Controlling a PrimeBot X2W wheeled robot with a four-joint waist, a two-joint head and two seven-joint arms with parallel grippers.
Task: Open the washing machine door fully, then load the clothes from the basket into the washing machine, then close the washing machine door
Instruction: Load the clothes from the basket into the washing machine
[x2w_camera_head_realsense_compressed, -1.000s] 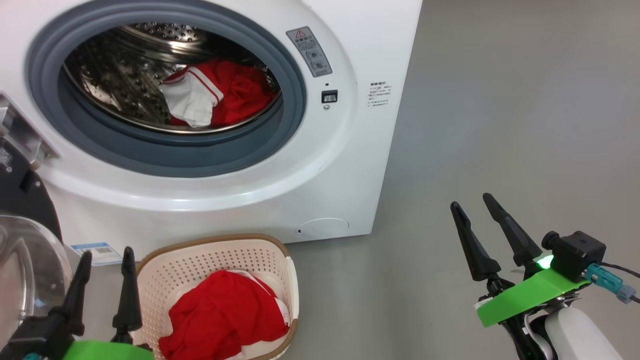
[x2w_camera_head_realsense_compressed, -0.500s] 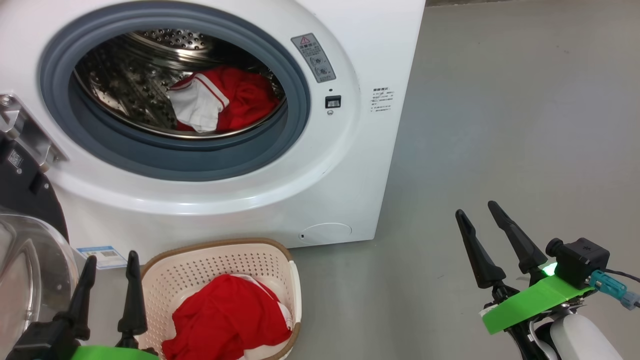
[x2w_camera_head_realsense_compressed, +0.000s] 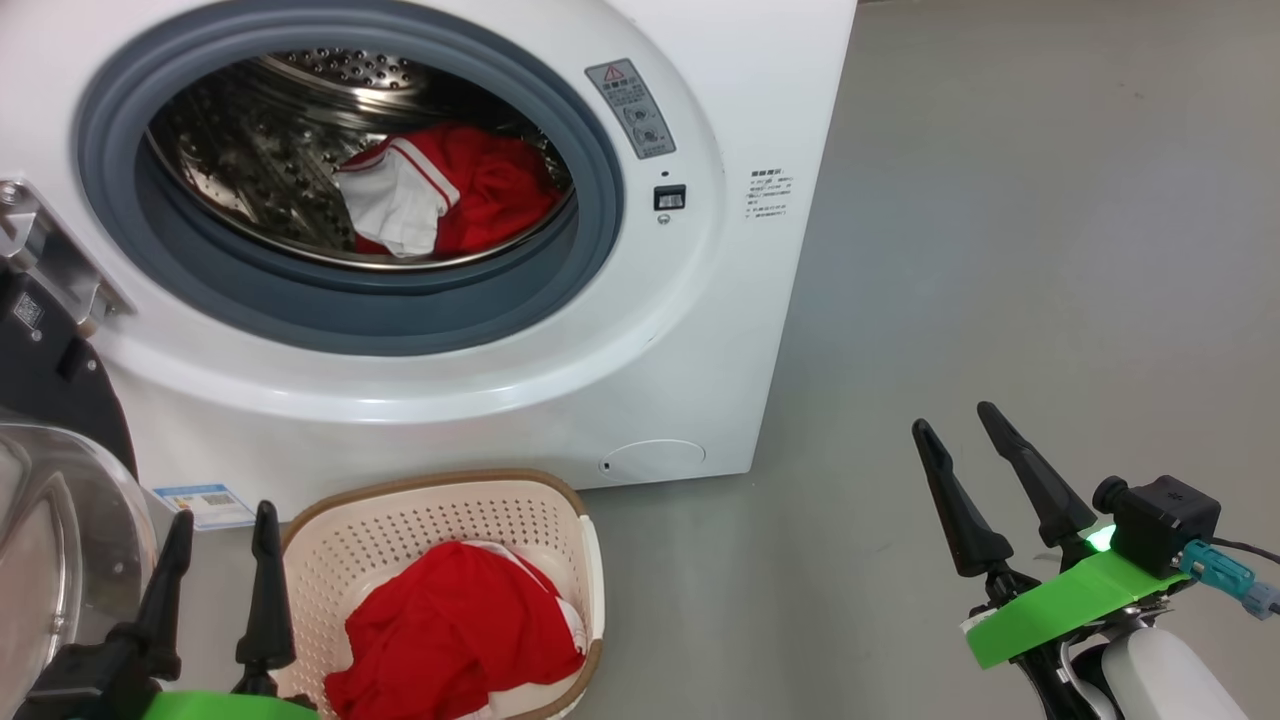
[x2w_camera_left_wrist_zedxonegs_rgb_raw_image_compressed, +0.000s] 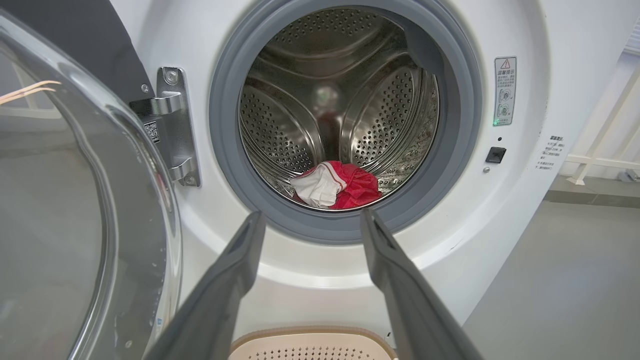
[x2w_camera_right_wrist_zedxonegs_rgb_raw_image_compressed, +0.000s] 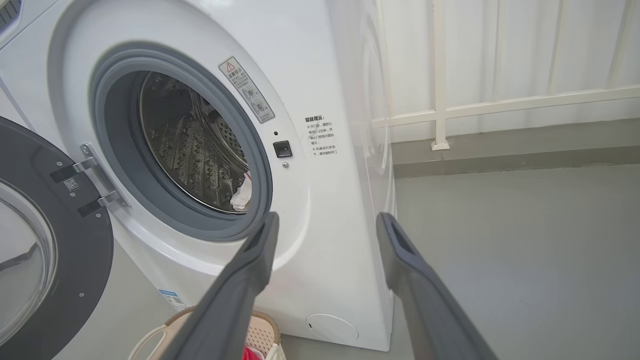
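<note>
- Over the last second the whole head view slides a little; the camera shifts, not the things. Both grippers keep their spread and their places.
- No cloth has moved: 1 red-and-white garment (x2w_camera_head_realsense_compressed: 445, 190) lies low in the drum (x2w_camera_head_realsense_compressed: 250, 150), and the rest of the clothes (x2w_camera_head_realsense_compressed: 450, 630) sit bunched in the basket (x2w_camera_head_realsense_compressed: 430, 480).
- Reading: loading looks about half done. The door (x2w_camera_head_realsense_compressed: 55, 400) is swung wide, so step 1 seems finished; closing is not yet due.
- Left gripper (x2w_camera_head_realsense_compressed: 223, 510): jaws wide, empty, fingers pointing up toward the washing machine (x2w_camera_head_realsense_compressed: 640, 340). The basket is just to its right, its rim close beside the inner finger; whether they touch, cannot tell. The clothes lie right of and below the fingertips. The door's glass bowl sits close on its left. In its wrist view the 2 fingers frame the drum mouth, the garment between them, the basket rim below.
- Right gripper (x2w_camera_head_realsense_compressed: 951, 416): jaws wide, empty, over bare floor (x2w_camera_head_realsense_compressed: 1000, 250), well right of the basket and past the machine's right corner.
- Next pick probably falls to the left arm, a drop down and right into the basket.
</note>
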